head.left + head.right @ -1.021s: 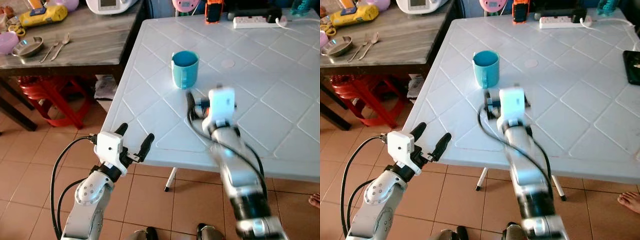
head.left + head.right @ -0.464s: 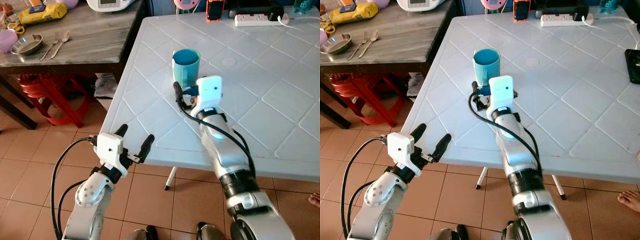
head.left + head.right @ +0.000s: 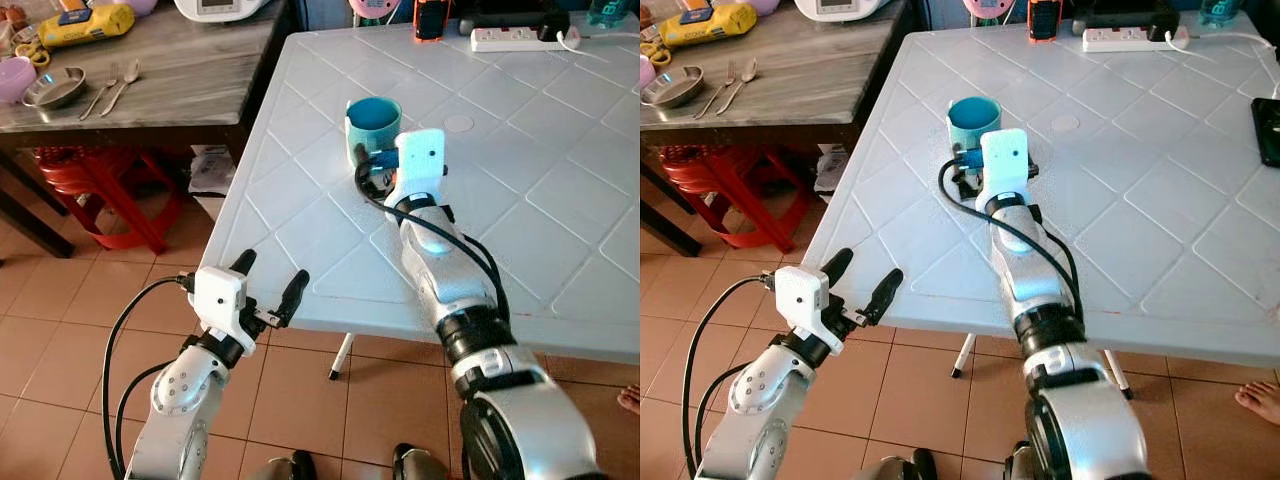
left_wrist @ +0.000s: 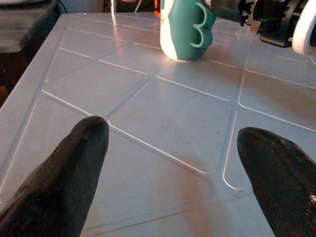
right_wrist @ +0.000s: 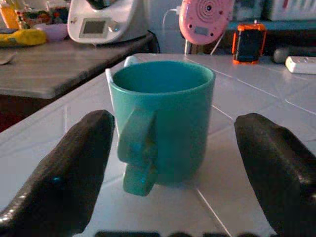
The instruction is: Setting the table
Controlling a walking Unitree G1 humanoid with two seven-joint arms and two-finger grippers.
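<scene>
One white table [image 3: 560,200] fills the scene, a teal mug [image 3: 372,125] upright near its left edge. Right gripper [image 5: 168,163] sits spread wide, fingers flanking the mug without touching: the approach-to-grasp step, by my reading. Next: advance, then close. Left gripper [image 3: 268,283] hovers open over the table's near left corner.

No readable text, label, brand or number anywhere. White appliance [image 5: 106,19] on grey side table: small display panel, content too blurred to read. Pink round device [image 5: 206,19] and orange gadget [image 5: 247,42] at far edge of white table: markings too small to tell. Teal mug [image 5: 163,121]: white on one side, no readable print. Yellow package [image 3: 698,24]: print illegible.
</scene>
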